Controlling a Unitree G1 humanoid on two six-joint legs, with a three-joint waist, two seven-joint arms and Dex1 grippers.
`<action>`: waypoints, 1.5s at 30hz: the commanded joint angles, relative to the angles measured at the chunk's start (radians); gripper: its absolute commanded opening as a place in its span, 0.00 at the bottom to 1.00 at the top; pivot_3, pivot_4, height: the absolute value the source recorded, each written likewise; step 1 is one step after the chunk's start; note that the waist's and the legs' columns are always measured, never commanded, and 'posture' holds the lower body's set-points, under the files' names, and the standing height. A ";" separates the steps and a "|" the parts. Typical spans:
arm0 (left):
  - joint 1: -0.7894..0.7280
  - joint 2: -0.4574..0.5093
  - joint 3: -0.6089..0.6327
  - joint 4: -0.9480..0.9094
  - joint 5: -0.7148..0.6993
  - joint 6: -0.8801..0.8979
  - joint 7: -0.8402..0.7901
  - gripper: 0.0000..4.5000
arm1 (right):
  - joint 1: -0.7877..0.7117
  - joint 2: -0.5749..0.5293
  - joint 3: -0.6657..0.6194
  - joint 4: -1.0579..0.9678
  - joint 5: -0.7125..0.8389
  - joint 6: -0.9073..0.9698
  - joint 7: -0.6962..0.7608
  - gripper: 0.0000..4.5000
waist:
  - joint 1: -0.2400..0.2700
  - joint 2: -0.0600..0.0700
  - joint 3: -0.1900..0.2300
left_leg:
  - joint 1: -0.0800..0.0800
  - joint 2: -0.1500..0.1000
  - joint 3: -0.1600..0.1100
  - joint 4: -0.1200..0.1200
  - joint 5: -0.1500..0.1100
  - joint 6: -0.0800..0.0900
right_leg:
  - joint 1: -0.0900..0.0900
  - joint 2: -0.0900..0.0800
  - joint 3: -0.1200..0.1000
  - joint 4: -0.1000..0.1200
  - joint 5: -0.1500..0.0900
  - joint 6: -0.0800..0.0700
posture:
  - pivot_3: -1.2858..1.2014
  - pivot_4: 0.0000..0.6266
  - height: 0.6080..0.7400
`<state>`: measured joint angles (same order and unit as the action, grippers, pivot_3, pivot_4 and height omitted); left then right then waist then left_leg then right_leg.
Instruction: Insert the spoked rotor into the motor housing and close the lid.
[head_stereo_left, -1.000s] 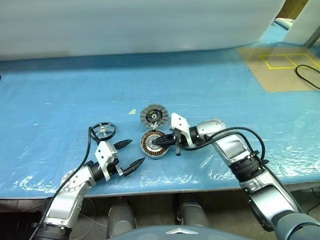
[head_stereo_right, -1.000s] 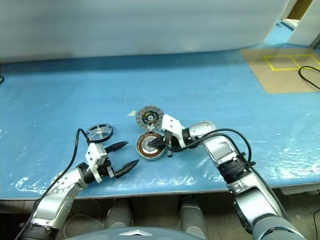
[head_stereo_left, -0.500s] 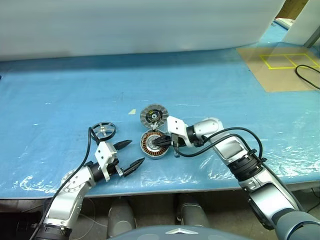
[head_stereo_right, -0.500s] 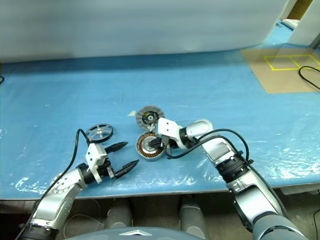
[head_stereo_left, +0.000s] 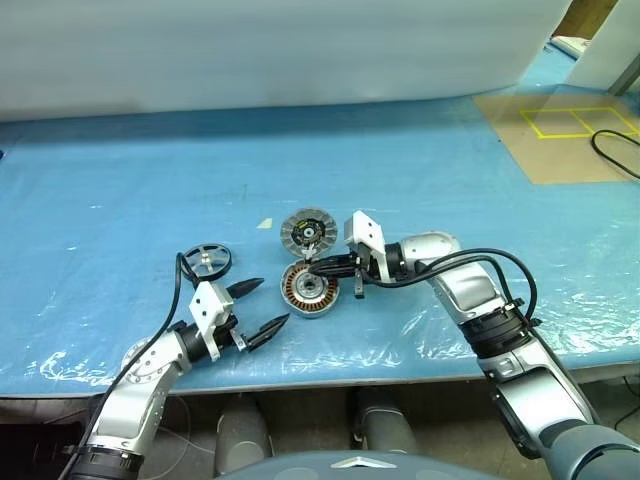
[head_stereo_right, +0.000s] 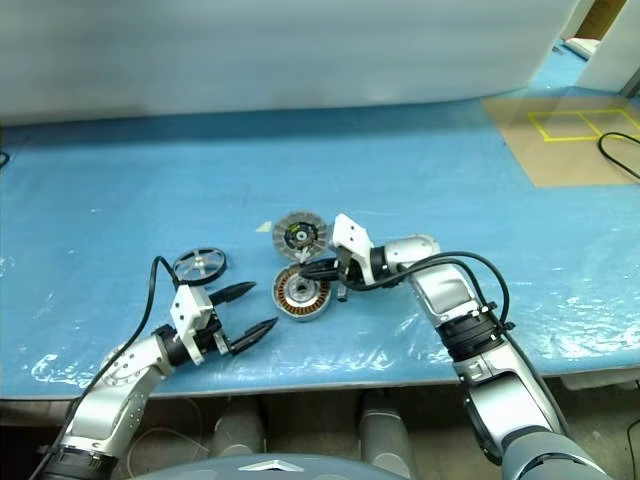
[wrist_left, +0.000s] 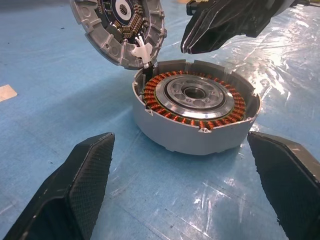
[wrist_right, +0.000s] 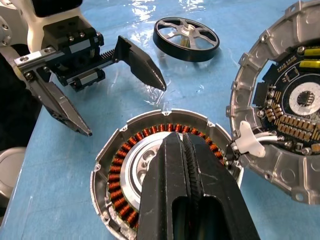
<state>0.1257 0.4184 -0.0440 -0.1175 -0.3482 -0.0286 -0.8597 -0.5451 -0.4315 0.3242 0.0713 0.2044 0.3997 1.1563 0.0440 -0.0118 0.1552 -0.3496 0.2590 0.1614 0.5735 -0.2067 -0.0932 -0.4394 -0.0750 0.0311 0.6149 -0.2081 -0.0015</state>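
The motor housing (head_stereo_left: 308, 288), a round metal cup with copper windings, sits on the blue table. The lid (head_stereo_left: 308, 232) lies open just behind it, circuit side up, joined to it by a white connector (wrist_right: 248, 144). The spoked rotor (head_stereo_left: 206, 260), black-rimmed with silver spokes, lies flat to the housing's left. My right gripper (head_stereo_left: 313, 268) is shut and empty, pointing left, its tips just above the housing (wrist_right: 125, 175). My left gripper (head_stereo_left: 273, 302) stands open in front of the rotor and left of the housing (wrist_left: 195, 110), with nothing between its fingers.
The blue plastic sheet (head_stereo_left: 120, 180) covers the table up to its front edge near my arms. A brown board with yellow tape (head_stereo_left: 560, 130) and a black cable (head_stereo_left: 612, 150) lie at the back right. A small pale scrap (head_stereo_left: 264, 224) lies left of the lid.
My right wrist has turned, and its shut tips have lifted from the housing's centre to just above it. The left arm, rotor, housing and lid have not moved.
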 joint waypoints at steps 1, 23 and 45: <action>-0.014 0.021 0.041 -0.057 -0.044 0.020 -0.005 1.00 | 0.010 -0.019 -0.030 -0.060 0.030 -0.016 0.013 0.01 | 0.000 0.000 0.000 | 0.000 0.000 0.000 0.000 0.000 0.000 | 0.000 0.000 0.000 0.000 0.000 0.000 | 0.52 0.24 1.00; -0.392 0.509 0.230 -0.040 -0.336 0.548 -0.249 1.00 | 0.100 -0.010 -0.027 -0.149 0.028 0.016 -0.064 0.01 | -0.001 0.000 0.000 | 0.000 0.000 0.000 0.000 0.001 -0.002 | 0.000 0.000 0.000 0.002 0.000 0.000 | 0.52 0.24 1.00; -1.096 0.488 -0.278 0.955 0.186 0.085 -0.755 1.00 | 0.201 0.120 0.034 -0.216 0.004 0.020 -0.228 0.01 | 0.025 -0.001 0.000 | -0.001 -0.001 -0.002 0.000 0.002 -0.003 | 0.000 0.000 -0.001 0.002 0.000 0.000 | 0.52 0.24 1.00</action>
<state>-0.9297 0.9015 -0.3001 0.7885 -0.1906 0.1244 -1.6043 -0.3516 -0.3160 0.3661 -0.0993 0.1979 0.4233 0.9421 0.0691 -0.0126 0.1555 -0.3505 0.2579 0.1590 0.5738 -0.2050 -0.0963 -0.4390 -0.0753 0.0295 0.6165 -0.2079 -0.0012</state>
